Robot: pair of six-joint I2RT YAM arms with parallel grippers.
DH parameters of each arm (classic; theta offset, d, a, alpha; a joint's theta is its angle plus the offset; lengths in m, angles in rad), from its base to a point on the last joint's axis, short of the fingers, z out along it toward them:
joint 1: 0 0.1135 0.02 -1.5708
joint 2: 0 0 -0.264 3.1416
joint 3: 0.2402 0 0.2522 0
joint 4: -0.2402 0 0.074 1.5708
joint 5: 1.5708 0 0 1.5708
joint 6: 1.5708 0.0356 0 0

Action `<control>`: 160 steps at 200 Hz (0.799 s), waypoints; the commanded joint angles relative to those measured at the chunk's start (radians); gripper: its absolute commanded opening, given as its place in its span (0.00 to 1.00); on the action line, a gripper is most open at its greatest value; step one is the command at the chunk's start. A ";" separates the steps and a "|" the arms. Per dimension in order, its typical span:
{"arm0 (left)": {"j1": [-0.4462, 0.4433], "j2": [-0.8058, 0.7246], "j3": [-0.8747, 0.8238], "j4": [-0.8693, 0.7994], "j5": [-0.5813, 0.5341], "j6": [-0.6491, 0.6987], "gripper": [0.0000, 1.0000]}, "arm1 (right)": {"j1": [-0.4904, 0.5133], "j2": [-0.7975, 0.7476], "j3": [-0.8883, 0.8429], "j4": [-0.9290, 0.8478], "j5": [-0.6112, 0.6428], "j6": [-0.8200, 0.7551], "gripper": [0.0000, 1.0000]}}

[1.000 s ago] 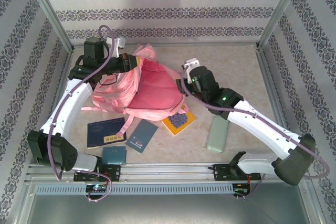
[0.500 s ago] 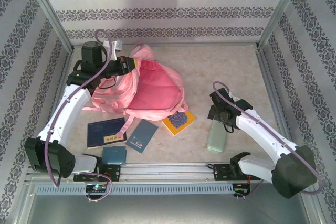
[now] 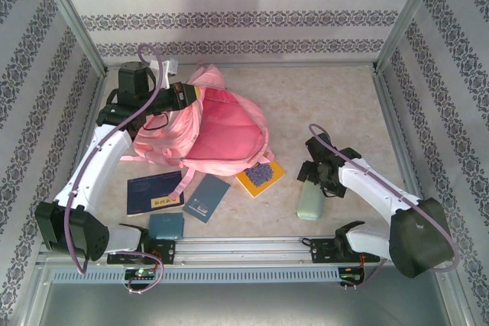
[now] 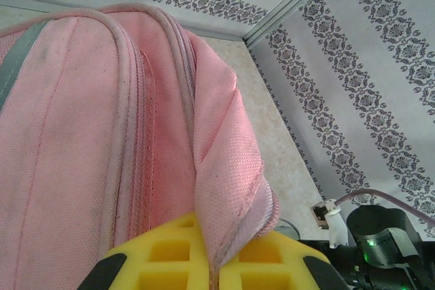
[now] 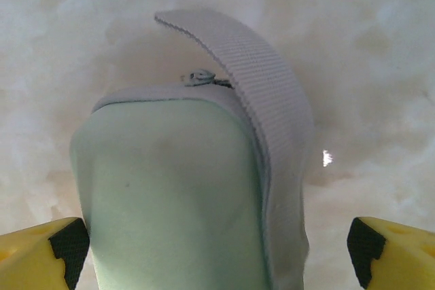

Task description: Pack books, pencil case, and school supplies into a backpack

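Pencil case (image 3: 309, 204): laid on the counter (image 3: 336, 97) close to the right arm's base, long axis running near to far, tilted slightly. Right hand (image 5: 217, 249): poised low over the case's far end, fingers spread wide on either side of its narrow width, nothing grasped. Closure is judged to fall square across the long axis. Backpack (image 3: 229, 135): set farther back and leftward, mouth agape toward the case. Left hand (image 4: 214, 266): clenched on the backpack's rim fabric, farthest from the case.
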 commanded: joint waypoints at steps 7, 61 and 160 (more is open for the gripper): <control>-0.004 -0.039 0.006 0.091 0.019 -0.006 0.00 | 0.012 0.019 -0.031 0.033 -0.056 -0.023 0.98; -0.004 -0.025 0.014 0.097 0.031 -0.012 0.00 | 0.029 0.002 -0.027 0.021 -0.060 -0.016 0.98; -0.004 -0.027 0.017 0.095 0.039 -0.013 0.00 | 0.043 -0.002 -0.021 -0.033 -0.092 -0.063 0.98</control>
